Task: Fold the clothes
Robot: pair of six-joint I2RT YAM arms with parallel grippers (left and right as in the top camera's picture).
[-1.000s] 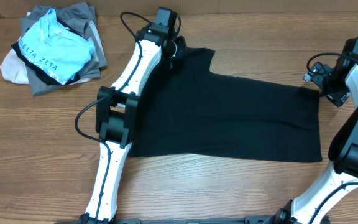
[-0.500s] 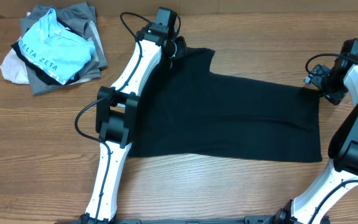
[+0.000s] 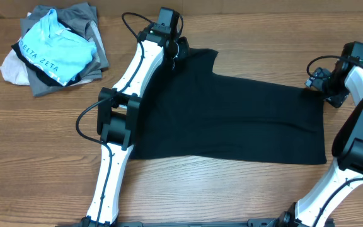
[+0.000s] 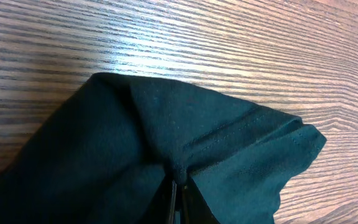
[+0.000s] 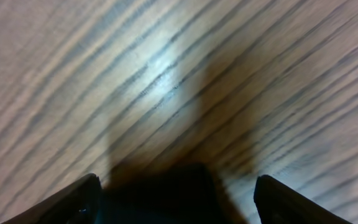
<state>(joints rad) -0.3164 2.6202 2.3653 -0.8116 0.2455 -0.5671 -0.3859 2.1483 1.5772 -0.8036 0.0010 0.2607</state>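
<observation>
A black shirt (image 3: 232, 120) lies spread flat across the middle of the wooden table. My left gripper (image 3: 176, 49) is at its far left corner, shut on the black cloth; in the left wrist view (image 4: 178, 186) the fabric (image 4: 166, 137) bunches up into the closed jaws. My right gripper (image 3: 317, 85) is open at the shirt's far right corner. In the right wrist view its fingers (image 5: 73, 199) stand wide apart with the dark corner of the shirt (image 5: 160, 193) between them, over the table. Whether the fingers touch the cloth I cannot tell.
A pile of other clothes (image 3: 55, 50), grey, white, black and a light blue shirt with lettering, lies at the far left of the table. Bare wood (image 3: 244, 189) surrounds the black shirt.
My right gripper has moved down a little, toward the shirt's far right corner. The left arm and the shirt have not moved.
</observation>
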